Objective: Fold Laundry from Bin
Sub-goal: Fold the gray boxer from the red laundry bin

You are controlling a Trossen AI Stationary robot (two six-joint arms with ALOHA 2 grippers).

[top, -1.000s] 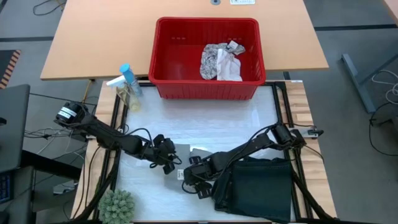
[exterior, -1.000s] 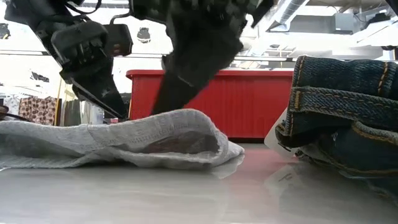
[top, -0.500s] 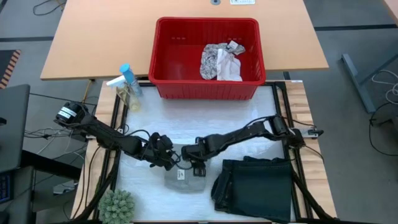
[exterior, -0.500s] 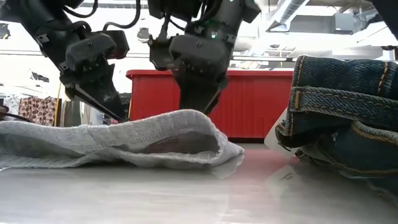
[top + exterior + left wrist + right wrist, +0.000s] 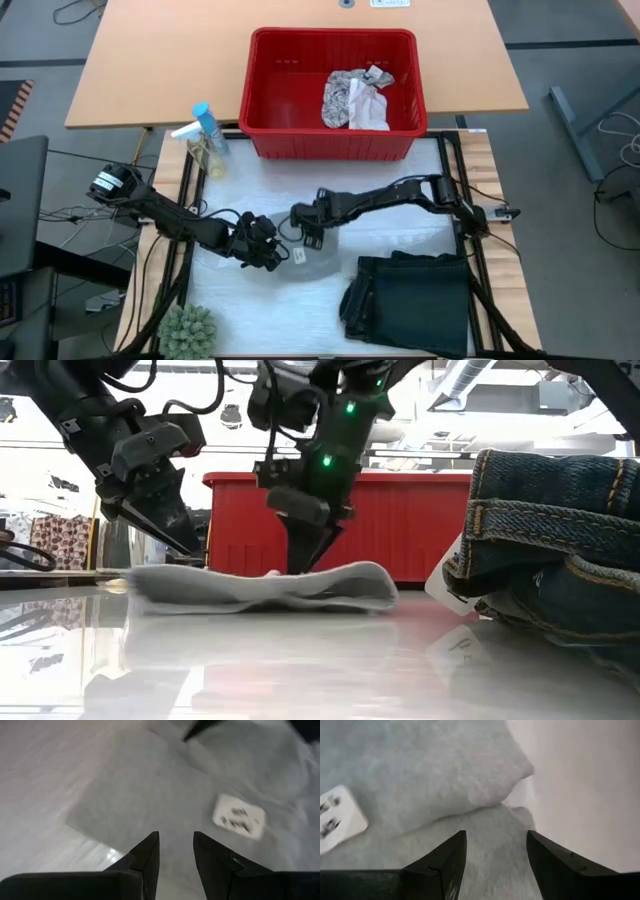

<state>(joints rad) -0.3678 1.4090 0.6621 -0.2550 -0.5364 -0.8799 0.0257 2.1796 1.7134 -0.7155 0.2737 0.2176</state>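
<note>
The small whitish cloth [image 5: 318, 260] lies flat on the white mat, with a white label [image 5: 297, 256] on top. It also shows in the low view [image 5: 270, 585]. My right gripper [image 5: 308, 230] is open and points down at the cloth's far part [image 5: 445, 775]. My left gripper [image 5: 270, 252] is slightly open at the cloth's left edge [image 5: 150, 785]. The large dark garment [image 5: 410, 298] lies folded at the front right. The red bin [image 5: 270, 90] stands at the far side and holds the leaf-patterned cloth [image 5: 355, 95]. My right gripper's open fingertips [image 5: 305, 560] meet the top of the cloth's far part [image 5: 300, 572] from above, pointing down. The cloth lies flat on the mat beneath them. My left gripper hovers low over the cloth's left part [image 5: 175, 815]. It does not touch the cloth.
A spray bottle [image 5: 205, 135] stands left of the bin. A green plant [image 5: 187, 330] sits at the front left corner. Bare mat [image 5: 400, 210] lies between the bin and the dark garment.
My right gripper has gone from the near side toward the far edge, up to the left gripper. The whitish cloth has moved with it toward the far side and has sunk from a raised hump to a low flat shape.
</note>
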